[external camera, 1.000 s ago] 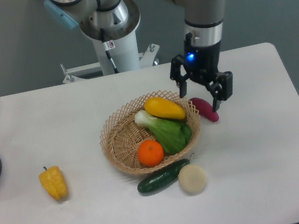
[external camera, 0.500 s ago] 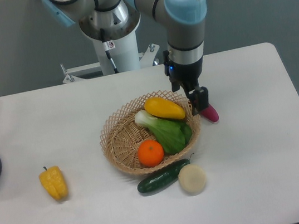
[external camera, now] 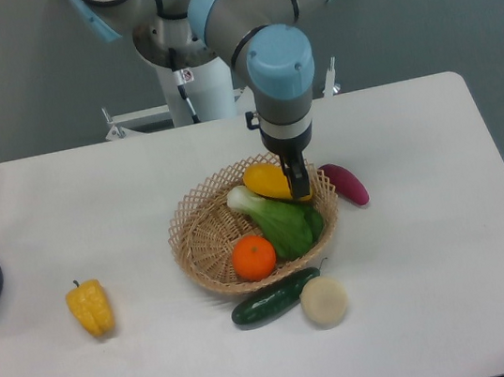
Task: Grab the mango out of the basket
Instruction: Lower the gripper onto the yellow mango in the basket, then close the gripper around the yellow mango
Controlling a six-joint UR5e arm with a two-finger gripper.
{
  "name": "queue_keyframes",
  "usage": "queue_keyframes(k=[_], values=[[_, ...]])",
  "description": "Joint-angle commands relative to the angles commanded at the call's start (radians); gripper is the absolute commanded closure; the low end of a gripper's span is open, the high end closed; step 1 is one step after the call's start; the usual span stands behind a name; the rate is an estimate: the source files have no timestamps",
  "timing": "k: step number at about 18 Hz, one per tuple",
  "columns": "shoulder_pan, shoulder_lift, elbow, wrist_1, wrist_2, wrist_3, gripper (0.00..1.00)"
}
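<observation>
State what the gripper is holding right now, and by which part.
Cannot be told. The gripper sits over the right end of the mango in the basket, but only its edge shows, so the jaws' closure isn't visible.

A white table stands on a grey floor.

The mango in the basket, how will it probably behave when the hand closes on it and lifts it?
The mango looks smooth and glossy, so it may slip between the fingers of the hand. Its oval, rounded shape suggests it could roll or turn if gripped off centre. It lies against the leafy green vegetable near the rim of the basket, so lifting may nudge that.
</observation>
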Motion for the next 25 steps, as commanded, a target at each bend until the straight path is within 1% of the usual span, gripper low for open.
queue_keyframes(k=[1, 2, 5, 6, 13, 18, 21, 23, 24, 25], values=[[-0.002, -0.009, -0.027, 0.011, 0.0, 0.0, 0.0], [-0.003, -0.015, -0.037, 0.032, -0.002, 0.0, 0.0], [-0.002, -0.031, -0.074, 0.129, -0.003, 0.002, 0.0], [-0.002, -0.04, -0.083, 0.144, -0.003, 0.002, 0.0], [0.0, -0.04, -0.115, 0.164, -0.002, 0.009, 0.0], [0.002, -0.035, -0.134, 0.166, -0.003, 0.009, 0.0], [0.001, -0.034, -0.134, 0.166, -0.002, 0.005, 0.01], [0.0, -0.034, -0.132, 0.166, -0.002, 0.0, 0.04], [0.0, -0.034, -0.132, 0.166, -0.002, -0.002, 0.08], [0.0, -0.034, -0.129, 0.166, -0.002, -0.003, 0.13]])
